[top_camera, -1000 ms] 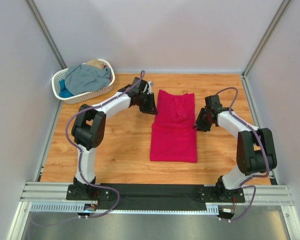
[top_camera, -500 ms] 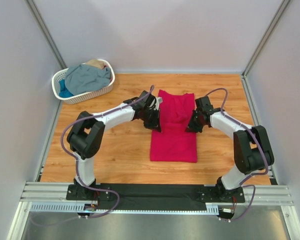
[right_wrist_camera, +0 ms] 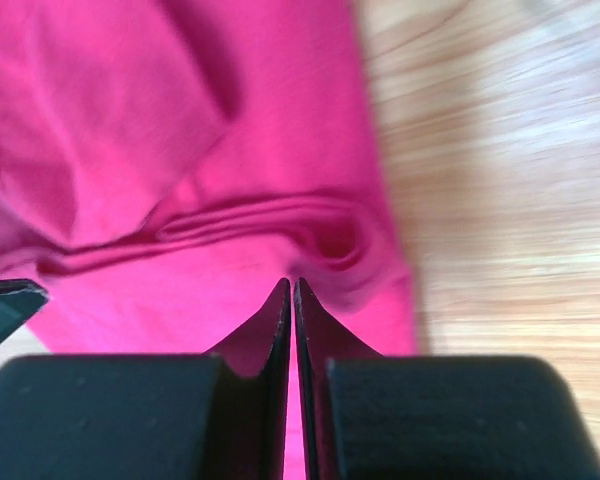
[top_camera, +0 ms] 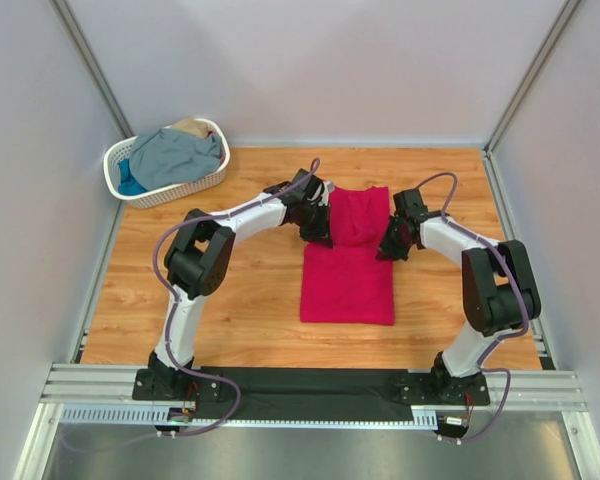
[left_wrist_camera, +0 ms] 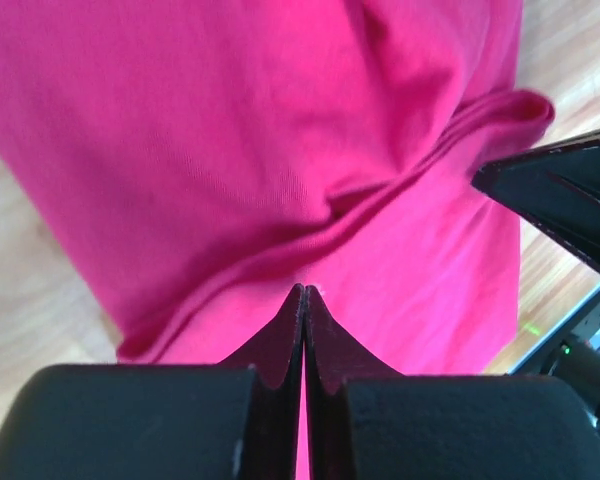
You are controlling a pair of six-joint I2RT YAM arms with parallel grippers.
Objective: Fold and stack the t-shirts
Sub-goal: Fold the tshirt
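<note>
The crimson-pink t-shirt lies folded into a long strip in the middle of the table. My left gripper is at the strip's left edge, about a third of the way down. It is shut, pinching nothing, its tips over the cloth just below a raised fold. My right gripper is at the opposite edge, shut on nothing, its tips just over the cloth. Grey-blue, bright blue and tan t-shirts lie heaped in the basket.
The white lattice basket stands at the table's back left corner. Grey enclosure walls close in the left, right and back sides. A black mat and metal rails run along the near edge by the arm bases.
Both grippers came inward from beside the shirt over its side edges and shut there. The cloth has bunched into ridges between them.
</note>
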